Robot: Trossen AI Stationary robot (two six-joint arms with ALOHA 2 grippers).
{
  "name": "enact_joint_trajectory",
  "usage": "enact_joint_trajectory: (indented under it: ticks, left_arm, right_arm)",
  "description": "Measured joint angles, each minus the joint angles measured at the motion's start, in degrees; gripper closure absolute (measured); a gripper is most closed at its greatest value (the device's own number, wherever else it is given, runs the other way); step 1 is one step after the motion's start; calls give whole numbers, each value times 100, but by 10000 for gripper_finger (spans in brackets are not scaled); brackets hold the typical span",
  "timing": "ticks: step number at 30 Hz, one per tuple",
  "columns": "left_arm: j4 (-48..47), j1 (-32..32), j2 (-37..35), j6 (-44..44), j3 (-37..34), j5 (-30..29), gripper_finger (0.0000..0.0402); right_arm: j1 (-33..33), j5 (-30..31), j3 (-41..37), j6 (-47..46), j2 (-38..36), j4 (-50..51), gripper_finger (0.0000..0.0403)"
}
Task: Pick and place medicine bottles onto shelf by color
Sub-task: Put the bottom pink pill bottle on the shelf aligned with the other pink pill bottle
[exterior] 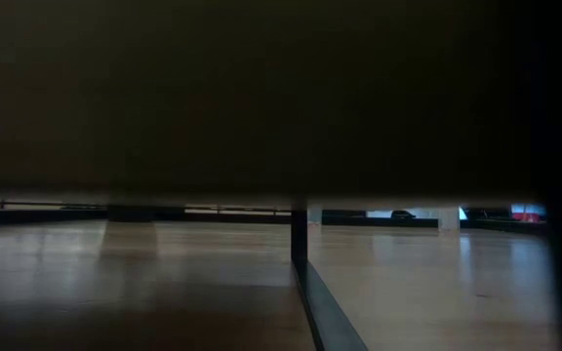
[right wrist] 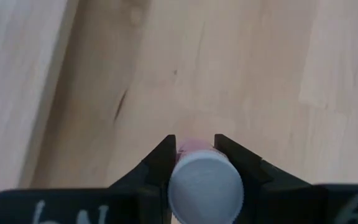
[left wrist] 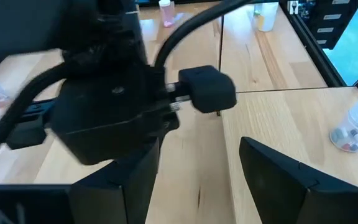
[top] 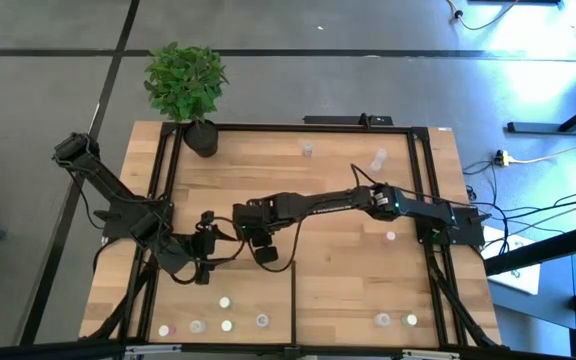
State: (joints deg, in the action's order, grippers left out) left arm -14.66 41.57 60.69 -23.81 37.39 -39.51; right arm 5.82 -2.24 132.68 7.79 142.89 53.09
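Right end effector [right wrist: 193, 152] is grasping a medicine bottle [right wrist: 205, 182] between its fingers, hanging over the table near the middle. Left end effector [left wrist: 197, 171] is sitting released just beside it. Other bottles [top: 226, 325] are lying along the shelf's front edge.

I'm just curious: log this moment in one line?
right gripper: shut on medicine bottle, over table | left gripper: open, empty, nearby
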Motion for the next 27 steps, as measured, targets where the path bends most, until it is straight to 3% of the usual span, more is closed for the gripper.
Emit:
enact_joint_trajectory:
  ticks: [27]
  left_arm:
    - [13,325,0,-136,0,17,183]
  right_arm:
    - [-56,-345,0,3,269,-78,295]
